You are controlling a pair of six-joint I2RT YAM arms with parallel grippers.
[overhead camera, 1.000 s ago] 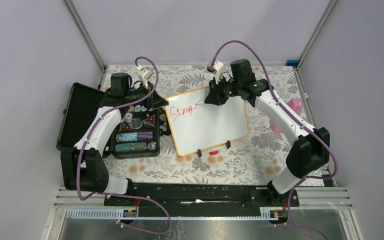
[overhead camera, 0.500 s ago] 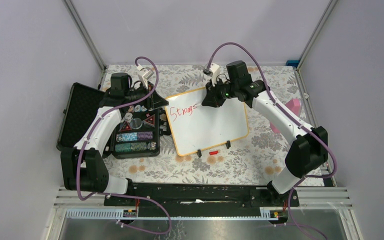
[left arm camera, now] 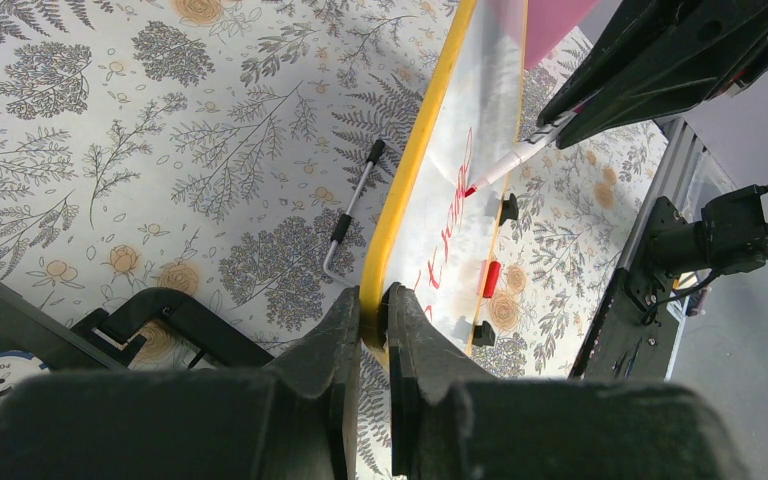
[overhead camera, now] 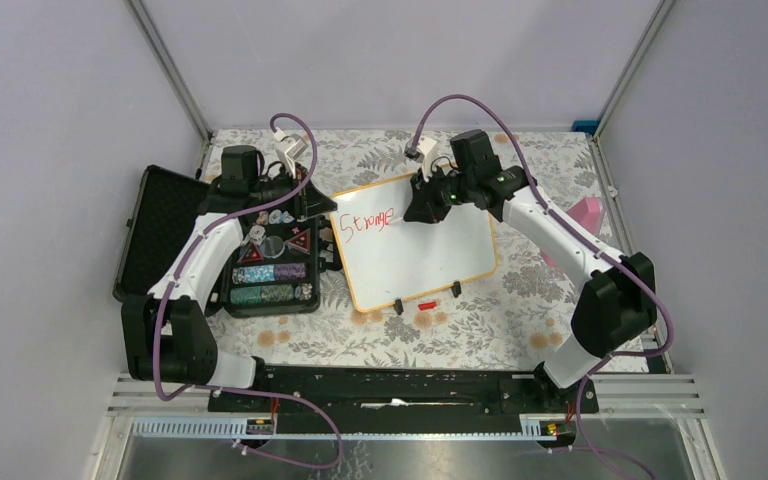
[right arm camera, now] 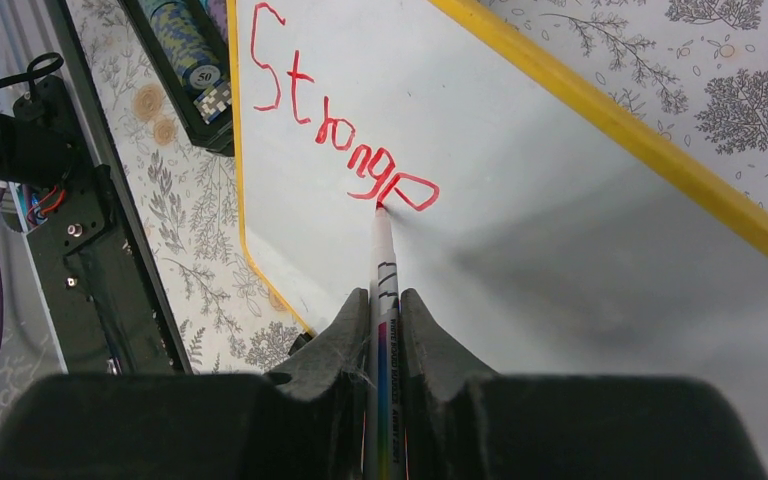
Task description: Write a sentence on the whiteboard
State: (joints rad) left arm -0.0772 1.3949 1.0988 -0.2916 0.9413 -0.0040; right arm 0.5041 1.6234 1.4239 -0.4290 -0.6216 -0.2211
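Chip case: at your far left an open black chip case [overhead camera: 165, 235] lies on the tabletop [overhead camera: 380, 340], with poker chips in its near half.

Left tool: your left tool [left arm camera: 373, 300] is clamped on the thin frame at the left edge of the whiteboard [overhead camera: 430, 255], with only the fingertips on it.

Whiteboard: it sits mid-tabletop, turned at an angle, just right of the case. Its two black clip feet [overhead camera: 397, 307] are on the near edge. I cannot tell whether the gripped edge is lifted.

Writing: red letters [right arm camera: 335, 135] reading roughly "Stronge" run along the upper left of the board. Most of the surface to the right is blank.

Marker: the marker [right arm camera: 381, 240] has its tip touching the board at the end of the last letter.

Right tool: your right tool [right arm camera: 384, 300] is closed tight on the marker barrel, reaching in from the far right.

Loose bits: a small red cap [overhead camera: 427, 304] lies just beside the near frame.

Risk, board shift: the left grip is a narrow pinch, so a sideways push from the marker could pivot the board and skew the line.

Risk, pressure: pressing too hard may slide the barrel in the jaws. Pressing too lightly may leave gaps in strokes.

Risk, smear: sweeping back over fresh ink would likely smudge it.
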